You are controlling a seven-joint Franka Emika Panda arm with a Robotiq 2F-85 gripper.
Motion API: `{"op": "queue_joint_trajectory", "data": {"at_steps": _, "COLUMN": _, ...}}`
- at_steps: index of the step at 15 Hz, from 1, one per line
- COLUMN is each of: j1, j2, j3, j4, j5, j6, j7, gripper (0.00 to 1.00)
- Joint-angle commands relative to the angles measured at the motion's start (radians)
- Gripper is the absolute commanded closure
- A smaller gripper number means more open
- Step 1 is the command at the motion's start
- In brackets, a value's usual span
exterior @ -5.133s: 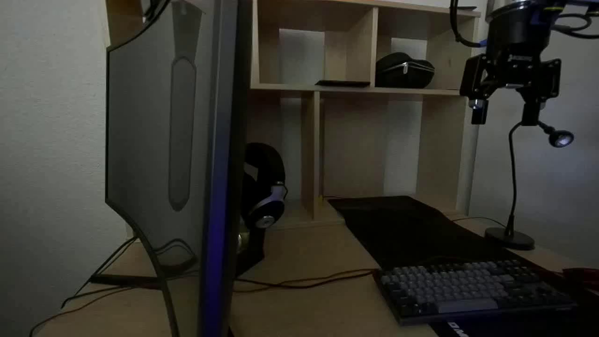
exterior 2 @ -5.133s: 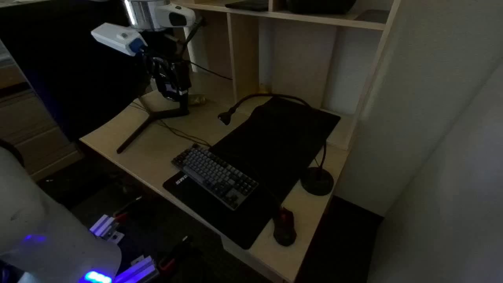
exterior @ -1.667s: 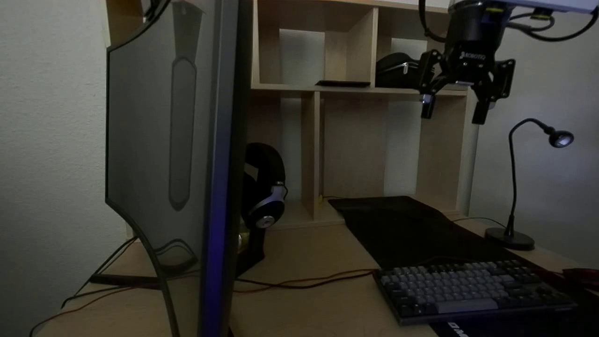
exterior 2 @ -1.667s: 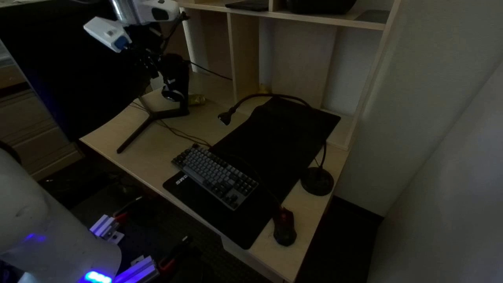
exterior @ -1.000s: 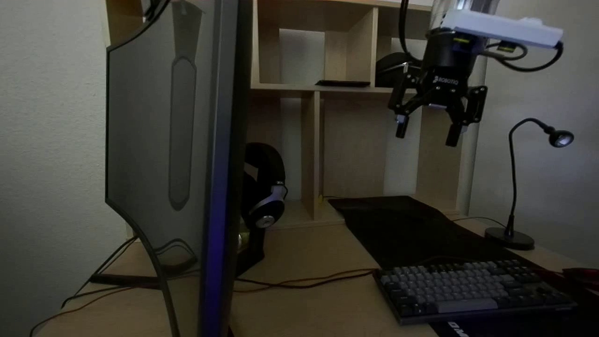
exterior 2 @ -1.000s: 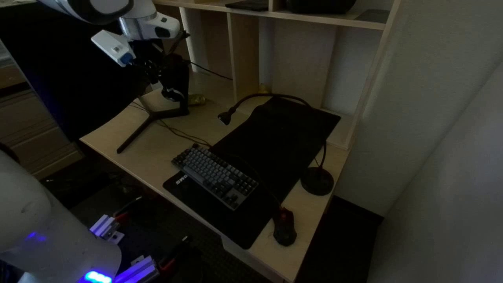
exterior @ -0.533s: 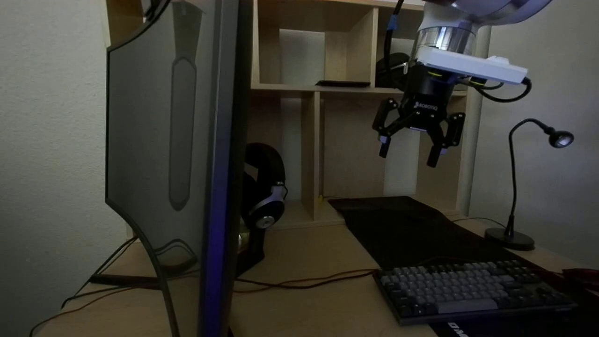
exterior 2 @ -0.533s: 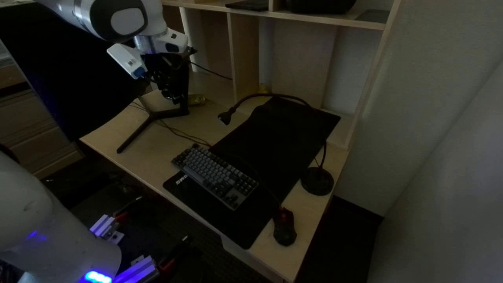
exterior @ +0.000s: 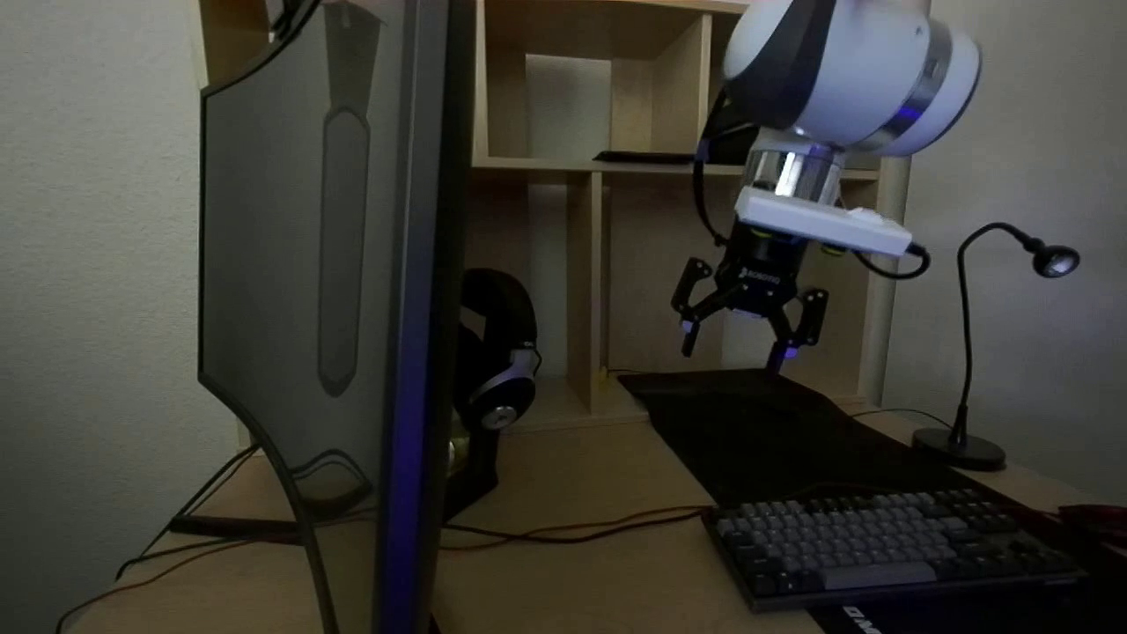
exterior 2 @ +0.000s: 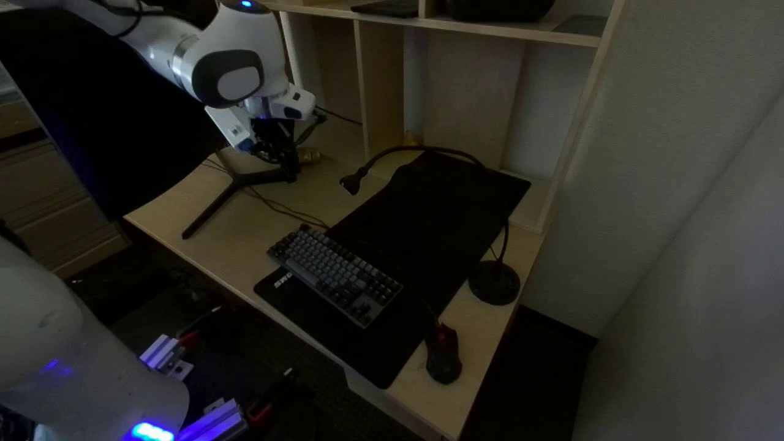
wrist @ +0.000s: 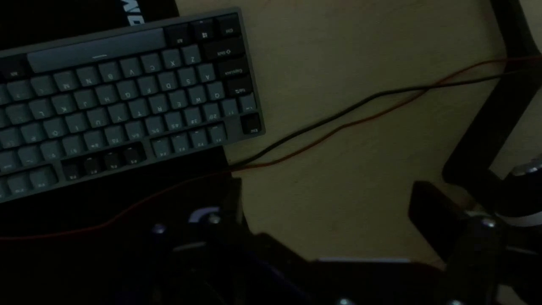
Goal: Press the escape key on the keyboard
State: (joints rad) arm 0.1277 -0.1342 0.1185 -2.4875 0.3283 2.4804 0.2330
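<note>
The robot's arm (exterior: pixel 858 79) is white and fat and round, with a shiny silver collar (exterior: pixel 792 174) near its end. In an exterior view it shows a dark patch (exterior 2: pixel 207 76) with a pale oval (exterior 2: pixel 239 84) inside. The wrist camera (exterior: pixel 823 222) is a long white bar with a black cable (exterior: pixel 894 276) curling from one end. The gripper (exterior: pixel 732 354) is black, and its tiny white letters (exterior: pixel 759 276) seem to say ROBOTIQ, but they are blurry. In the wrist view, it has little silver screws (wrist: pixel 488 222). The base (exterior 2: pixel 86 373) is big and pale, with a bright blue light (exterior 2: pixel 153 432).
</note>
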Motion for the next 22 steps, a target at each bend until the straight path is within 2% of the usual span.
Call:
{"op": "queue_joint_trajectory", "data": {"at_steps": 1, "j1": 0.008, "j2": 0.166, "j3": 0.003, "j4": 0.081, "j5": 0.046, "j6": 0.047, "j7": -0.010, "gripper": 0.00}}
{"op": "queue_joint_trajectory", "data": {"at_steps": 2, "j1": 0.003, "j2": 0.090, "j3": 0.002, "j4": 0.032, "j5": 0.015, "j6": 0.033, "j7": 0.002, "gripper": 0.00}}
{"op": "queue_joint_trajectory", "data": {"at_steps": 4, "j1": 0.002, "j2": 0.128, "j3": 0.003, "j4": 0.047, "j5": 0.014, "j6": 0.036, "j7": 0.002, "gripper": 0.00}}
{"op": "queue_joint_trajectory", "data": {"at_steps": 6, "j1": 0.003, "j2": 0.115, "j3": 0.003, "j4": 0.046, "j5": 0.014, "j6": 0.035, "j7": 0.002, "gripper": 0.00}}
{"op": "queue_joint_trajectory", "data": {"at_steps": 8, "j1": 0.004, "j2": 0.177, "j3": 0.006, "j4": 0.065, "j5": -0.006, "j6": 0.064, "j7": 0.016, "gripper": 0.00}}
{"op": "queue_joint_trajectory", "data": {"at_steps": 10, "j1": 0.014, "j2": 0.244, "j3": 0.016, "j4": 0.071, "j5": 0.065, "j6": 0.146, "j7": -0.022, "gripper": 0.00}}
{"op": "queue_joint_trajectory", "data": {"at_steps": 14, "j1": 0.001, "j2": 0.351, "j3": 0.051, "j4": 0.108, "j5": 0.170, "j6": 0.232, "j7": -0.109, "gripper": 0.00}}
{"op": "queue_joint_trajectory", "data": {"at_steps": 15, "j1": 0.000, "j2": 0.370, "j3": 0.051, "j4": 0.118, "j5": 0.162, "j6": 0.238, "j7": -0.093, "gripper": 0.00}}
{"op": "queue_joint_trajectory", "data": {"at_steps": 16, "j1": 0.004, "j2": 0.320, "j3": 0.045, "j4": 0.081, "j5": 0.130, "j6": 0.216, "j7": -0.066, "gripper": 0.00}}
{"op": "queue_joint_trajectory", "data": {"at_steps": 22, "j1": -0.002, "j2": 0.418, "j3": 0.047, "j4": 0.144, "j5": 0.139, "j6": 0.251, "j7": -0.059, "gripper": 0.00}}
